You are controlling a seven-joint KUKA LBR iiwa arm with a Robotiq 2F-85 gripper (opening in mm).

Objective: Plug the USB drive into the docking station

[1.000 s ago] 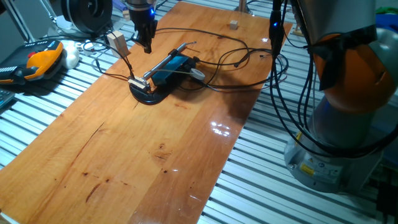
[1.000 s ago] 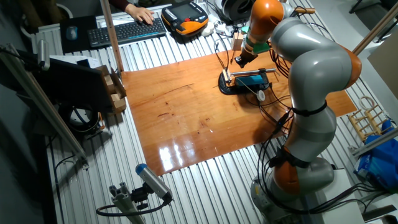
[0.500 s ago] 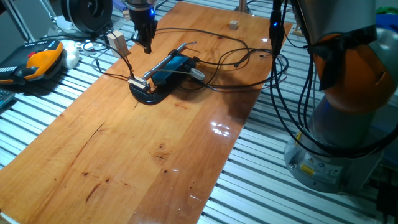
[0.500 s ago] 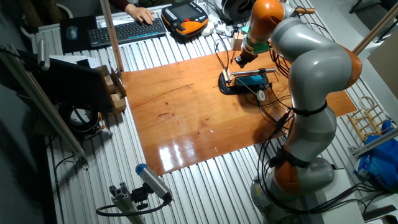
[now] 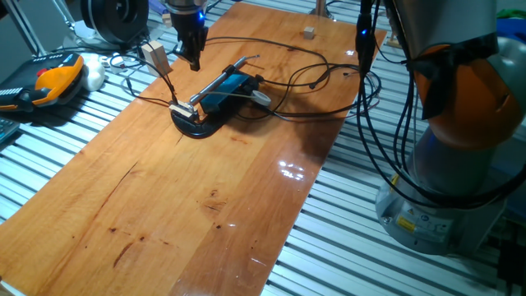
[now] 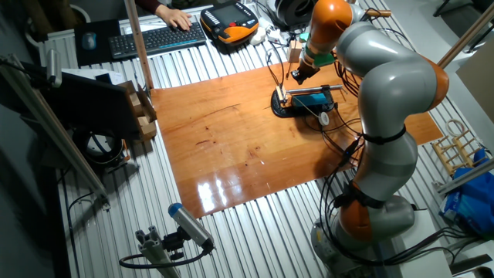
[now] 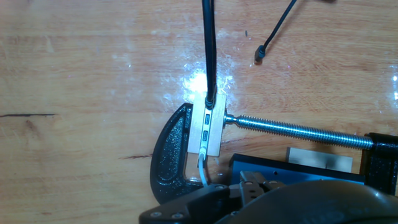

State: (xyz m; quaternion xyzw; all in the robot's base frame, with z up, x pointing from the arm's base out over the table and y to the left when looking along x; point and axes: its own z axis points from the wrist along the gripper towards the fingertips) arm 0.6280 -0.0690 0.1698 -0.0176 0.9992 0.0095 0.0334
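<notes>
The docking station (image 5: pixel 226 88) is a flat blue box on a black curved clamp base (image 5: pixel 193 125), with thin black cables around it. It also shows in the other fixed view (image 6: pixel 312 98) and the hand view (image 7: pixel 292 173). The USB hub (image 7: pixel 208 127) is a small pale block with ports, held in the clamp's jaw at the box's left end (image 5: pixel 179 106), with a black cable at one end. My gripper (image 5: pixel 194 59) hangs above and behind that end, apart from it. Its dark fingers look shut with nothing visible between them. They fill the bottom of the hand view (image 7: pixel 249 199).
A tan block (image 5: pixel 153 56) stands behind a cable to the gripper's left. A small block (image 5: pixel 309 32) lies at the board's far edge. An orange-and-black device (image 5: pixel 53 78) lies left of the board. A keyboard (image 6: pixel 154 38) and a person's hand (image 6: pixel 174 15) are beyond.
</notes>
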